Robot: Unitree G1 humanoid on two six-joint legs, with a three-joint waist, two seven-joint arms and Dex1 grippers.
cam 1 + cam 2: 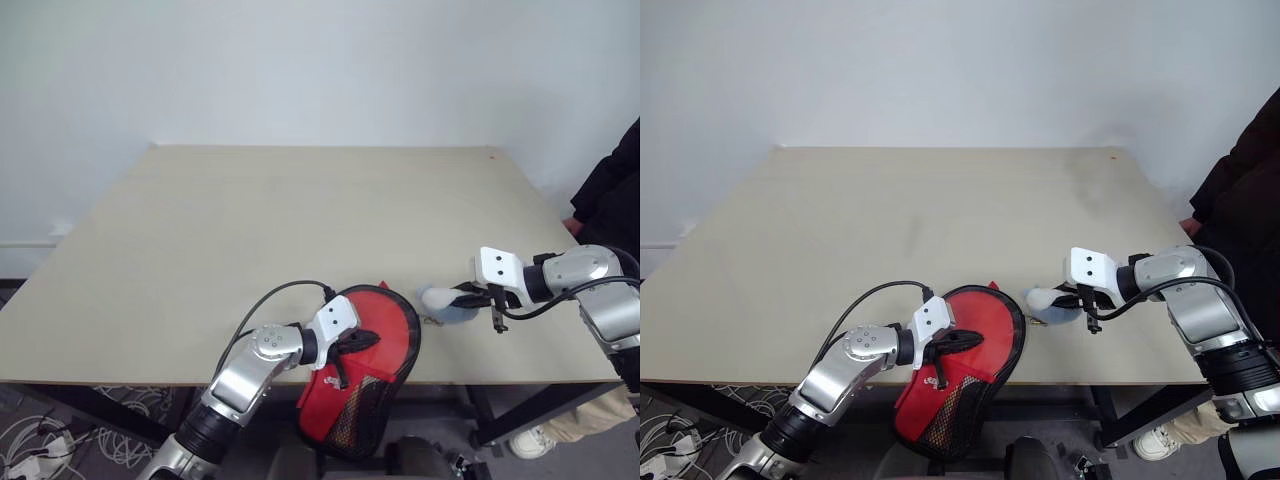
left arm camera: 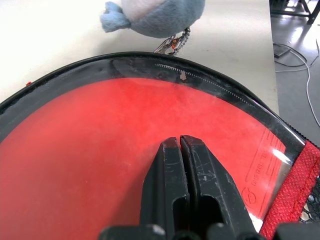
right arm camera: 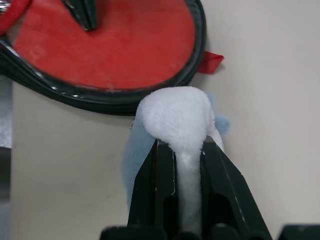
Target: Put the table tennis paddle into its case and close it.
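Note:
The black case (image 1: 352,425) lies at the table's front edge, and its mesh end hangs over the edge. The paddle (image 1: 390,318) is inside; its red face shows through the clear side. My left gripper (image 1: 366,340) is shut, with its fingertips (image 2: 170,150) resting on that clear side. Just right of the case's round end, my right gripper (image 1: 464,298) is shut on a small blue-grey and white plush toy. The toy lies against the case's rim (image 3: 200,30), and a small metal clasp (image 2: 172,44) sits between the two.
The pale wooden table (image 1: 300,220) stretches away bare behind the case. A person in a dark sleeve (image 1: 612,190) stands at the table's right side. Cables (image 1: 35,440) lie on the floor below the front left corner.

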